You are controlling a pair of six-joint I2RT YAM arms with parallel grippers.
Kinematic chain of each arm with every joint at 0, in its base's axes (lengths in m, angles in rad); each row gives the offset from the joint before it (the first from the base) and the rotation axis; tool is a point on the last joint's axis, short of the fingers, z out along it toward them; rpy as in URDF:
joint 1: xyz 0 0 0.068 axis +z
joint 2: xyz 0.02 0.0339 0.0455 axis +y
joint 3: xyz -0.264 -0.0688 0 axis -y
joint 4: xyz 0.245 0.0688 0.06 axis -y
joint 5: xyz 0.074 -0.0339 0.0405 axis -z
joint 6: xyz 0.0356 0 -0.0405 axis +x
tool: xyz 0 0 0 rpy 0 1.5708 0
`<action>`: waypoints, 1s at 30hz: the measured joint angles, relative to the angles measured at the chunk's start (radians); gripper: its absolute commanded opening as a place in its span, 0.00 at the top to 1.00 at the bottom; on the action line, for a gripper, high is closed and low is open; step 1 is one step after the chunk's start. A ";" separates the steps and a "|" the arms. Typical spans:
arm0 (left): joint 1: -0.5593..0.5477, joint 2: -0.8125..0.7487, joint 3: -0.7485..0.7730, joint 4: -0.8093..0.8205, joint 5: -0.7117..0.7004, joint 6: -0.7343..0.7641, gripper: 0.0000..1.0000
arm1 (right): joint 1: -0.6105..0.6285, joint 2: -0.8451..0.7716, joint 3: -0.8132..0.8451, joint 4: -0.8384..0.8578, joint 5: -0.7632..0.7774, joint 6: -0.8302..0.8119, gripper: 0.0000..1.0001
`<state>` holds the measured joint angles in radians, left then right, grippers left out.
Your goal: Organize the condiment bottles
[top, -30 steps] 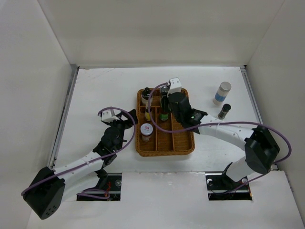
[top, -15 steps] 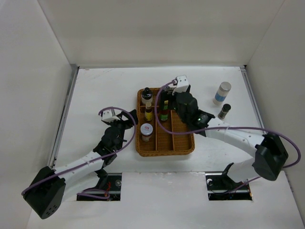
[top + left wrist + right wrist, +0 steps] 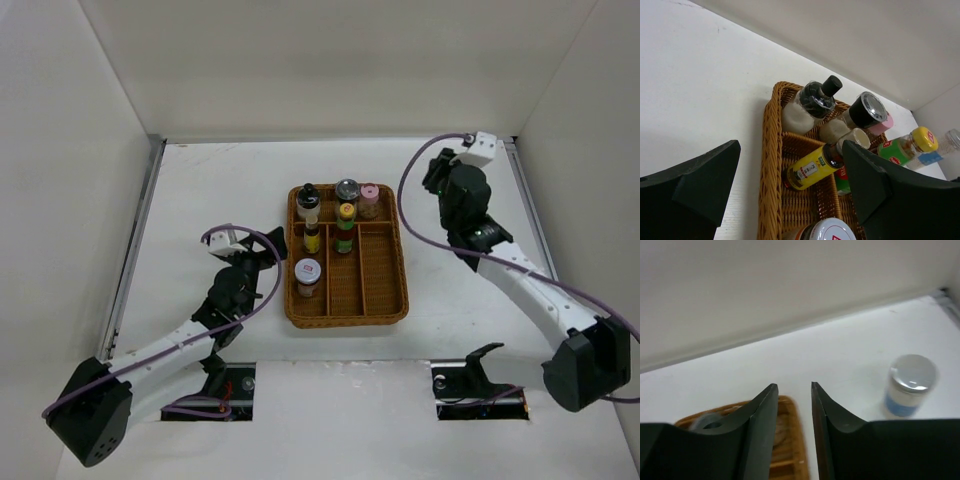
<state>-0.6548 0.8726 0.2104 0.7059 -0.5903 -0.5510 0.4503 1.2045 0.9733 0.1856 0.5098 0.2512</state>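
**Condiment bottles (image 3: 345, 228): six in the brown wicker divided tray (image 3: 345, 319), two out on the white counter (image 3: 200, 200)**

Three of them fill the small compartments at the tray's 12 o'clock end. A black-capped dark shaker (image 3: 308, 198) is at the left, a silver-lidded jar (image 3: 347, 189) in the middle and a pink-lidded jar (image 3: 369, 194) at the right. Just toward 6 o'clock, a brown bottle with a yellow label (image 3: 312, 240) sits at the head of the left lane. A green bottle with a yellow cap (image 3: 345, 228) sits beside it at the head of the middle lane. A white-lidded jar with a red label (image 3: 307, 272) stands further toward 6 o'clock in the left lane.

A white cylinder with a blue label (image 3: 910, 387) stands upright on the counter, well apart from the tray on its 2 o'clock side. In the top view the right arm covers it and a small black-lidded jar beside it.

The left gripper (image 3: 791, 144) is at the tray's 9 o'clock side and faces the tray. Its fingers are spread wide and hold nothing. The right gripper (image 3: 792, 388) is out at about 2 o'clock from the tray and faces the back wall. Its fingers are a narrow slit apart with nothing between them, and the cylinder is off to its right.
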 measured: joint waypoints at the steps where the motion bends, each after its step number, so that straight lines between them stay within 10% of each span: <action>1: 0.000 -0.006 0.000 -0.002 0.000 0.000 0.18 | -0.044 0.015 0.002 -0.012 0.013 0.010 0.61; 5: 0.000 -0.029 -0.002 -0.002 0.000 -0.001 0.18 | -0.195 0.111 0.031 -0.100 0.076 0.042 0.13; 9: 0.000 -0.021 -0.002 -0.003 0.000 -0.006 0.17 | -0.304 0.211 0.047 -0.171 0.116 0.041 0.01; 25: 0.002 0.033 -0.002 -0.005 0.021 -0.014 0.17 | -0.400 0.472 0.241 -0.237 -0.009 0.014 0.02; 30: 0.007 0.043 -0.002 -0.006 0.023 -0.015 0.17 | -0.410 0.504 0.241 -0.239 -0.017 0.016 0.29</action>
<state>-0.6479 0.9157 0.2089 0.6998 -0.5674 -0.5659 0.0406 1.7081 1.2148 -0.0532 0.4931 0.2672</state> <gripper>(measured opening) 0.828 0.859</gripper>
